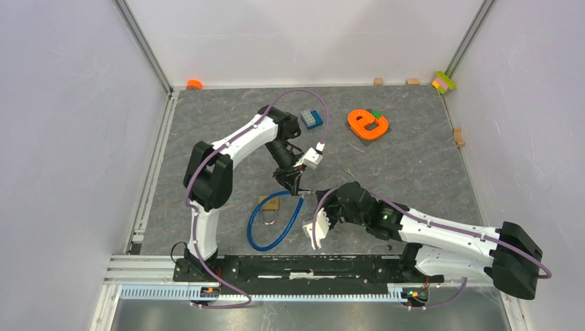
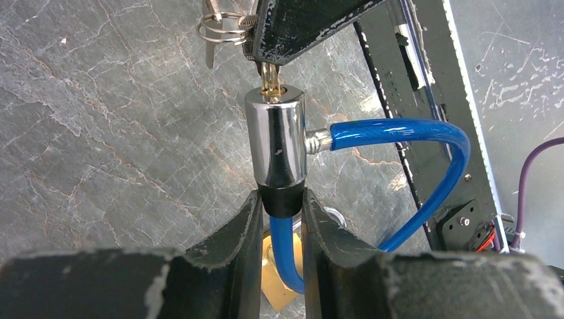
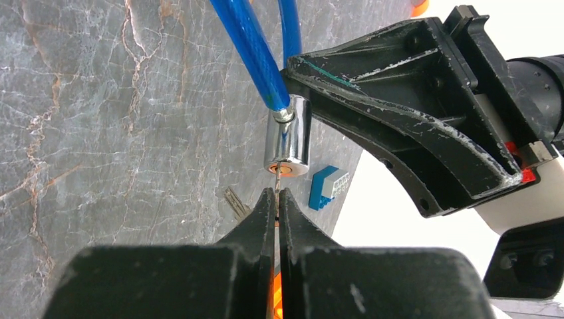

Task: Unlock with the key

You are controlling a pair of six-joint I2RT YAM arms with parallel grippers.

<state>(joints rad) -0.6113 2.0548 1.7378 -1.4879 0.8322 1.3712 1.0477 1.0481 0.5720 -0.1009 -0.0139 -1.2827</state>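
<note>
A blue cable lock (image 1: 274,231) has a chrome cylinder (image 2: 275,139) held up off the table. My left gripper (image 2: 280,203) is shut on the black collar at the cylinder's base, with the blue cable (image 2: 399,129) looping away to the left. The key (image 3: 276,181) is pushed into the keyhole at the cylinder's (image 3: 287,136) end face. My right gripper (image 3: 277,193) is shut on the key's head. A key ring (image 2: 223,26) with a spare key hangs beside it. In the top view both grippers meet near the middle, left (image 1: 293,183) and right (image 1: 312,196).
A brass padlock (image 1: 270,204) lies on the table under the cable. At the back are a blue and grey brick (image 1: 312,118) and an orange block (image 1: 368,124). The black rail (image 2: 425,100) at the near edge lies close by.
</note>
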